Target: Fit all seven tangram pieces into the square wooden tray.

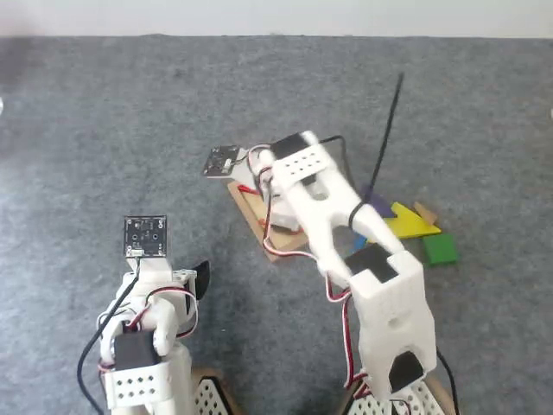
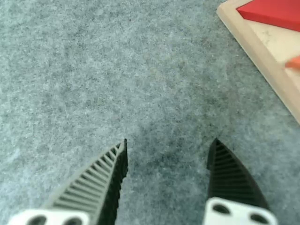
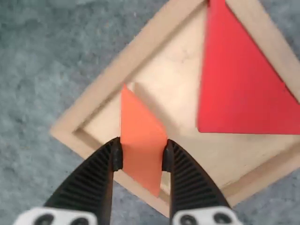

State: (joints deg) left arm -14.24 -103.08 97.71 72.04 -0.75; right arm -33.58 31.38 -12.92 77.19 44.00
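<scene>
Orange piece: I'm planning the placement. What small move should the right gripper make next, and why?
Probably nudge it inward, toward the bare floor beside the red triangle, before lowering. The right gripper is shut on the orange piece at a corner of the tray, and one tip overlaps the rim, so it might catch.

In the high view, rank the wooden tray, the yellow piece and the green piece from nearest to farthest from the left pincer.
1. Wooden tray, mid-table, closest to the left pincer.
2. Yellow piece, right of the tray.
3. Green piece, farthest right, beside the yellow one.
</scene>
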